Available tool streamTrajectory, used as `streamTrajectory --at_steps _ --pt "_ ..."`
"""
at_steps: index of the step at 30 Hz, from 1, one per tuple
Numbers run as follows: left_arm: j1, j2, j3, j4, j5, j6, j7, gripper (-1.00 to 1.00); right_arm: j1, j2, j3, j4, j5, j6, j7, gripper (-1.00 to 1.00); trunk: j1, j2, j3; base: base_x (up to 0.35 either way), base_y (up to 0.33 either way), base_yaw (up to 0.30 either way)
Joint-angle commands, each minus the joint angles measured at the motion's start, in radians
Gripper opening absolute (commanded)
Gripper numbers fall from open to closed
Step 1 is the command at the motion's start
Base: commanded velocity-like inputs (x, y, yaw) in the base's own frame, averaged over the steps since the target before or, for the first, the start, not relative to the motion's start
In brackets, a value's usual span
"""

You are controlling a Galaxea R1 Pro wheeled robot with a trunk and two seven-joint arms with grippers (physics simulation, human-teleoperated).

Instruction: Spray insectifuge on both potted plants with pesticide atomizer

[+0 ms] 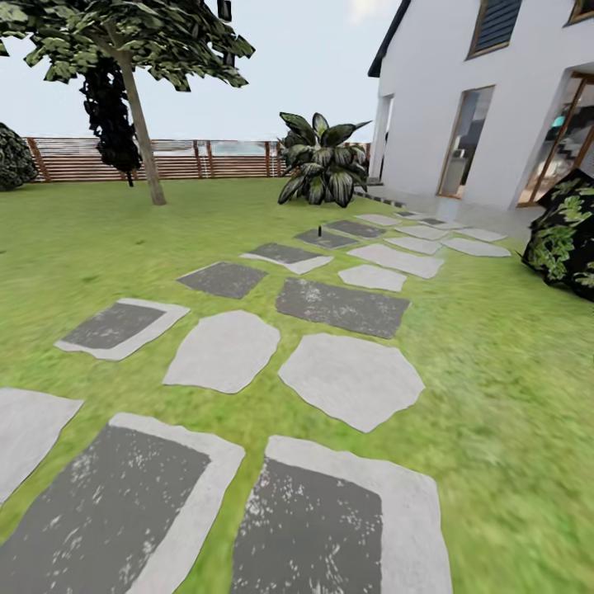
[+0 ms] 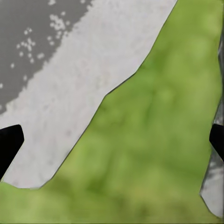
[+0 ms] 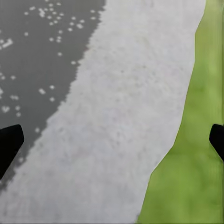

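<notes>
1. Stepping slabs (image 1: pixel 345 380) run across the lawn (image 1: pixel 99 247) toward a white house (image 1: pixel 470 107).
2. A potted plant (image 1: pixel 322 161) with broad speckled leaves stands near the slatted fence (image 1: pixel 124 158), far ahead.
3. Left tool (image 2: pixel 112 142) points down over a slab edge and grass, fingers spread wide, empty.
4. Right tool (image 3: pixel 112 142) hangs likewise over a slab, released.

Open lawn (image 1: pixel 99 247) ahead, stepping slabs (image 1: pixel 351 379) flat, shrub (image 1: pixel 569 235) rt
</notes>
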State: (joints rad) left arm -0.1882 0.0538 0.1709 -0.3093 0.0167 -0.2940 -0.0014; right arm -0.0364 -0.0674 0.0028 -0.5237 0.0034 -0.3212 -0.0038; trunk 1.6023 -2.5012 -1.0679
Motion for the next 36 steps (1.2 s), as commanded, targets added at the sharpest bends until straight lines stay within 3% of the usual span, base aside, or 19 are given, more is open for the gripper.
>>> streamTrajectory --at_steps 1,36 --pt "-0.001 0.000 0.001 0.001 0.002 -0.003 0.000 1.00 0.000 0.000 0.000 0.001 0.001 -0.003 0.000 1.00 0.000 0.000 -0.001 0.339 0.000 0.000" --pt "-0.001 0.000 -0.001 0.001 0.000 -0.004 -0.001 1.00 0.000 0.000 -0.001 0.000 0.000 -0.004 0.000 1.00 0.000 0.000 -0.001 0.339 0.000 0.000"
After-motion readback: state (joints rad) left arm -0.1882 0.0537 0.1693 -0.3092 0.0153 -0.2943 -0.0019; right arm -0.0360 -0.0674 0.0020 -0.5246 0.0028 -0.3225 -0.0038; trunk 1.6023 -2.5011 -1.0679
